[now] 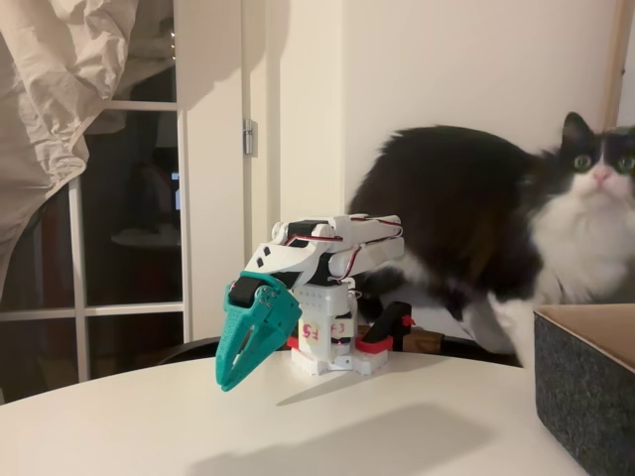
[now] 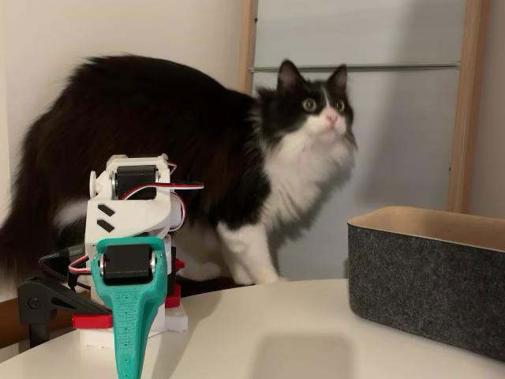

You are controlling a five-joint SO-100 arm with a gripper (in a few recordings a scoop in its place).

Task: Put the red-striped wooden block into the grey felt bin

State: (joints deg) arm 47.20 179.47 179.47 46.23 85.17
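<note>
Pressed together and empty, the jaws of the teal gripper (image 1: 230, 379) are being pointed down at the white table (image 1: 327, 426) in a fixed view, the folded white arm behind them. A fluffy black-and-white cat (image 1: 496, 223) is being seen behind the table, and a corner of the grey felt bin (image 1: 585, 392) at right. In another fixed view, the gripper (image 2: 126, 369) is being shown edge-on as a narrow plastic blade, well apart from the bin (image 2: 426, 284), whose coarse felt walls and tan lining are being lit softly. No striped block is being seen, so it should be located first.

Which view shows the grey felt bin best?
The fixed view with the grey felt bin at right: front wall, rim and tan lining visible. In the other fixed view, the bin is cropped to a corner.
</note>
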